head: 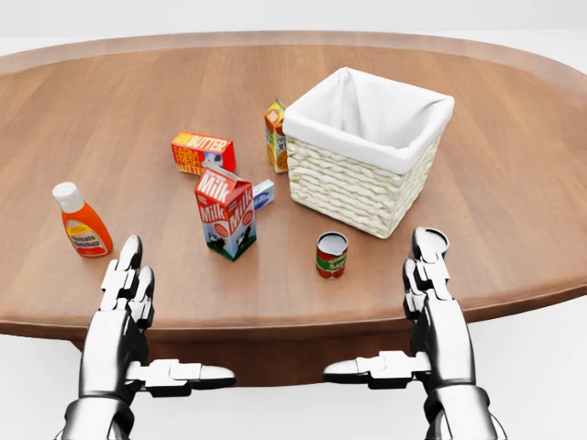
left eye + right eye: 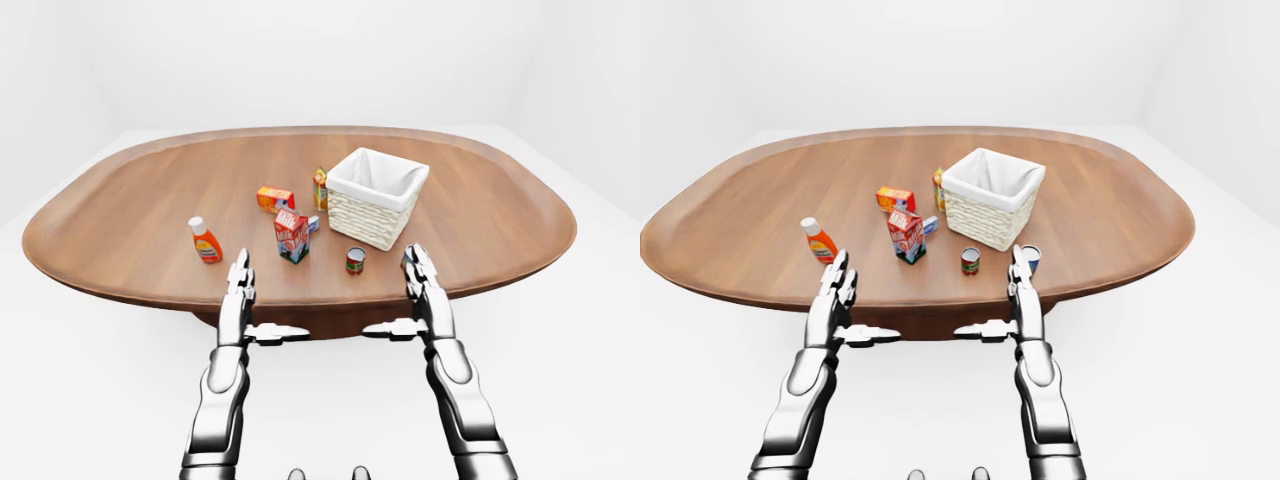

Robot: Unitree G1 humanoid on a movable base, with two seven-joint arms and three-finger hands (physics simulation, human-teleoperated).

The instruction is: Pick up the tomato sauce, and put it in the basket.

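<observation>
On table (image 1: pixel 514 183) | carton (image 1: pixel 226 213) reads "Milk" | box (image 1: pixel 203 152) "BUTTER" | left hand (image 1: pixel 127 302), right hand (image 1: pixel 429 293) both spread, empty

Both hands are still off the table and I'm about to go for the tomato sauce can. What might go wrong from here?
1. The tomato sauce can stands close to the milk carton and the basket; a wide reach may knock either.
2. A second can sits mostly hidden behind the right robot hand, so it could be bumped or mistaken for the target.
3. The left robot hand is open near the orange bottle; keep it still.
</observation>
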